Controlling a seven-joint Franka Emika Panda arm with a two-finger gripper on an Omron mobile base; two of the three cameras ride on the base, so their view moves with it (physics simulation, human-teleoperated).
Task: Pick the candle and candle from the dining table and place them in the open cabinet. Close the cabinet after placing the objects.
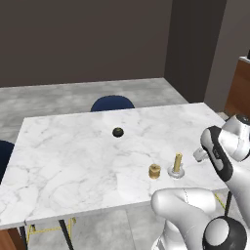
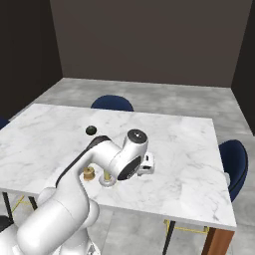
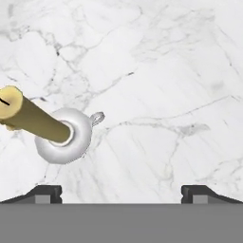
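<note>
The dining table point(image 1: 73, 156) is a white, grey-veined marble worktop on brown wooden legs, and both candles stand near its front edge. In the left base view the stick candle point(image 1: 177, 164) stands upright on its round silver dish base, towards 4 o'clock of the worktop's middle, with the short golden spool-shaped candle point(image 1: 155, 171) just beside it at its 9 o'clock, the two apart by a narrow strip of marble. A small black round lump point(image 1: 117, 132) sits well apart from them, towards 11 o'clock from the spool candle and nearer the far edge. A dark blue chair point(image 1: 112, 103) is tucked in at the far side, at 12 o'clock of the lump.

In the right base view the white arm bends over the front edge, its wrist covering most of the stick candle, whose dish base shows just beneath it; the spool candle point(image 2: 89, 173) shows just left of that. Another blue chair point(image 2: 235, 160) stands at the worktop's right end, at 3 o'clock.

The hand view looks down onto the marble. The stick candle point(image 3: 33, 118) lies at about 9 o'clock of the picture, its tan shaft leaning out towards the left edge from the silver dish, which has a small loop handle at its 2 o'clock. The jaws point(image 3: 121, 192) stand wide apart and hold nothing; the two dark tips sit at the bottom corners at about 5 and 7 o'clock, with bare marble between them. The candle's dish lies above the left tip, not between the two.
</note>
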